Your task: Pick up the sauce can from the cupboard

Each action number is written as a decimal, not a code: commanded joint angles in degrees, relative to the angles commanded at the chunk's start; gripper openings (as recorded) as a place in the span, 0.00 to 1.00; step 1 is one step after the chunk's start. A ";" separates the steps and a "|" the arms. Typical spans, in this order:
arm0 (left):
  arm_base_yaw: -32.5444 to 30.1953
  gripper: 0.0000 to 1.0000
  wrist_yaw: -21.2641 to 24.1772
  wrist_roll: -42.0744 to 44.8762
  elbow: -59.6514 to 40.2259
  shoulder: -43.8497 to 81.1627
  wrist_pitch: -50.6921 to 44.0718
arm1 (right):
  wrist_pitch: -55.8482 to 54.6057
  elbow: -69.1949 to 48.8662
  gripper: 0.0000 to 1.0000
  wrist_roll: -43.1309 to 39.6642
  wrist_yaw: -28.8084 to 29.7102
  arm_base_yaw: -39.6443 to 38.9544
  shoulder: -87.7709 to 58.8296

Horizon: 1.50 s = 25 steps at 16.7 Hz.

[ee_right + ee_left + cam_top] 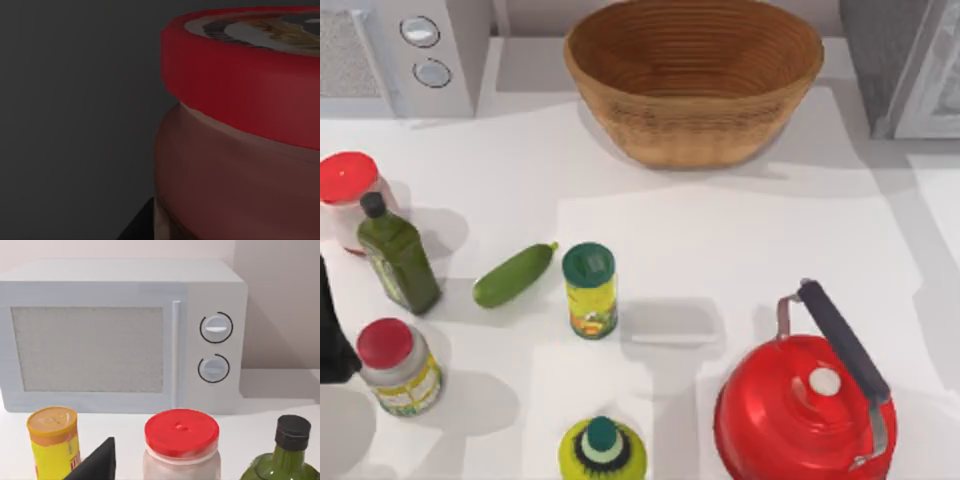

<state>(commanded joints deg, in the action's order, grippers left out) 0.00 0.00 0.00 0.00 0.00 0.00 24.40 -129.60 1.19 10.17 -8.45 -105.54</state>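
Observation:
The sauce can [240, 100] looms very close in the right wrist view, a short cylinder with a red rim, reddish sides and a pale printed picture on its top. It stands in a dim space with a dark wall behind it. A dark part of my right gripper [142, 225] shows beside the can's base. The cupboard [910, 70] is the grey unit at the table's far right corner. My left arm [328, 330] rests at the table's left edge, and a black tip of my left gripper [97, 462] points towards the microwave.
A woven basket [695, 75] sits at the back centre, a microwave [405, 50] at the back left. On the table stand a red kettle [805, 410], a green-lidded yellow can [590, 290], a cucumber [513, 275], an oil bottle [398, 258] and two red-lidded jars [395, 365].

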 joint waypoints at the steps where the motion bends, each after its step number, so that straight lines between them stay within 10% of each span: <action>1: 0.00 1.00 0.00 0.00 0.00 0.00 0.00 | 0.00 0.00 0.25 0.00 0.00 0.00 0.00; 5: 0.00 1.00 0.00 0.00 0.00 0.00 0.00 | 0.00 0.00 0.00 0.00 0.00 0.00 0.00; 25: 0.00 1.00 0.00 0.00 0.00 0.00 0.00 | 17.18 6.97 0.00 0.17 8.02 -8.54 24.29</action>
<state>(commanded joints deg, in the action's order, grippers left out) 0.00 0.00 0.00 0.00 0.00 0.00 41.58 -122.62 1.37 18.19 -16.99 -81.25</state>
